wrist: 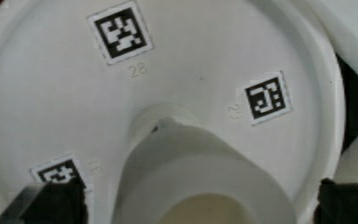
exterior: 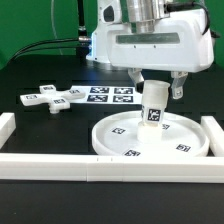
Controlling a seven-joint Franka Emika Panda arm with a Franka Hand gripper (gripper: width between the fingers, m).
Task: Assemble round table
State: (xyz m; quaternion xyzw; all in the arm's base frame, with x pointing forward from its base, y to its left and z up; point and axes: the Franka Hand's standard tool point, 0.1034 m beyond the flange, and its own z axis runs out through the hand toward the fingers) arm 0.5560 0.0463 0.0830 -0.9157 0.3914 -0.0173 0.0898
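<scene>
The large rimmed round disc point(exterior: 150, 137) lies flat on the black table in front of the arm. The short cylinder leg point(exterior: 153, 105) stands upright on the disc's middle. My gripper point(exterior: 154, 92) is open around the leg near its top, one finger on each side. In the wrist view the leg point(wrist: 208, 175) fills the space between my two dark fingertips point(wrist: 350, 202), with the tagged disc point(wrist: 194, 70) behind it. The cross-shaped base point(exterior: 50, 97) lies flat on the table at the exterior view's left, apart from the gripper.
The marker board point(exterior: 105, 95) lies flat behind the disc. Long white border bars point(exterior: 70, 165) run along the near edge and both sides of the table. The arm's white body point(exterior: 150, 40) rises behind the disc.
</scene>
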